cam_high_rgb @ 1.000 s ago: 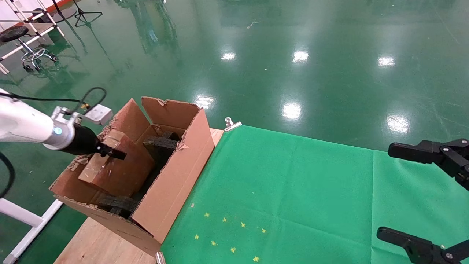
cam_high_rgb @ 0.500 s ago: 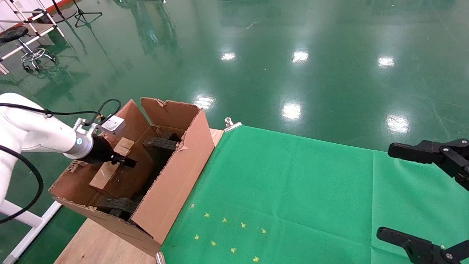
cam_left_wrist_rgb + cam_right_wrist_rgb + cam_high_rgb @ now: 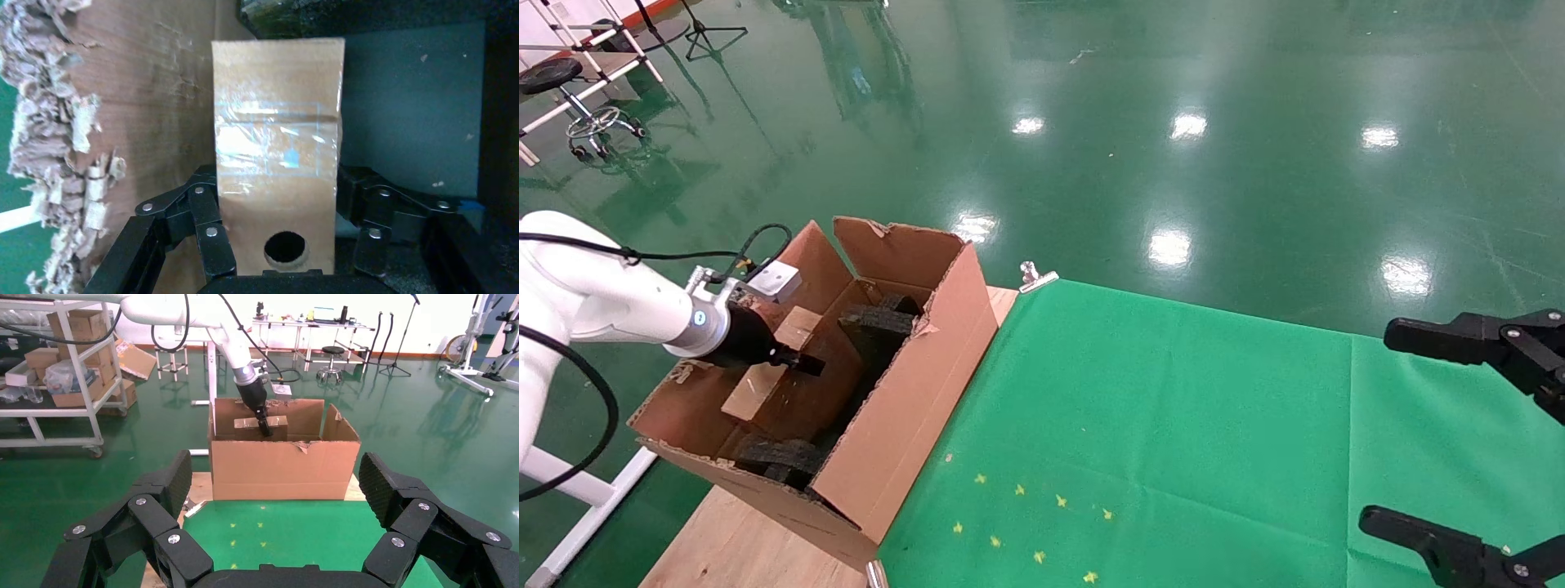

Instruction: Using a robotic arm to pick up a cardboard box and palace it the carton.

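One small box, held low inside the big carton.

Over at about nine o'clock from the green cloth, the robotic arm reaches into the carton with its left gripper, jaws pinching the cardboard box from both sides, taped face toward the wrist camera. The box sits tilted between the carton's torn left wall and a dark foam block, with another foam block below it at the carton's near end. The carton stands on the wooden tabletop, touching the cloth's edge. At three o'clock the right gripper hangs parked over the cloth, jaws spread wide, gripping nothing.
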